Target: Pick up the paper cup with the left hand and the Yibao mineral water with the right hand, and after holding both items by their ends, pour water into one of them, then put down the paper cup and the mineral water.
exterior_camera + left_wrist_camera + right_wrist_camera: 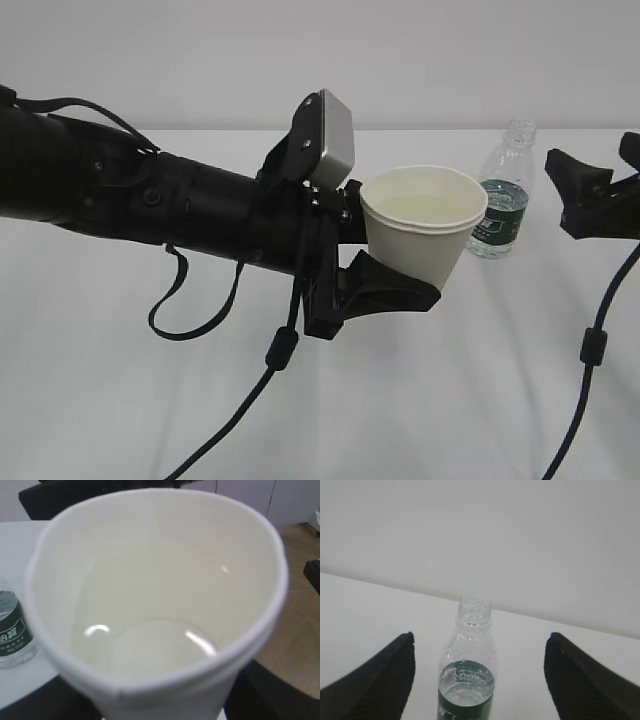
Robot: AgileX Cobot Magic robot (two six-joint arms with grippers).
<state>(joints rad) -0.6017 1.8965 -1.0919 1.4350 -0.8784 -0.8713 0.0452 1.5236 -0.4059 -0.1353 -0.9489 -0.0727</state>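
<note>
We see the left hand clamped on the paper cup, water inside, upright so nothing spills — right hand jaws apart, Yibao mineral water standing free near the table's back edge.

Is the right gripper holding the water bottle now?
No, the right gripper is open, with the bottle standing untouched beyond its fingertips.

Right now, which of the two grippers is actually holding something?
The left gripper: it is closed around the paper cup, lifted off the table. The right gripper stands open and empty, the Yibao mineral water upright in front of its fingers, untouched.
</note>
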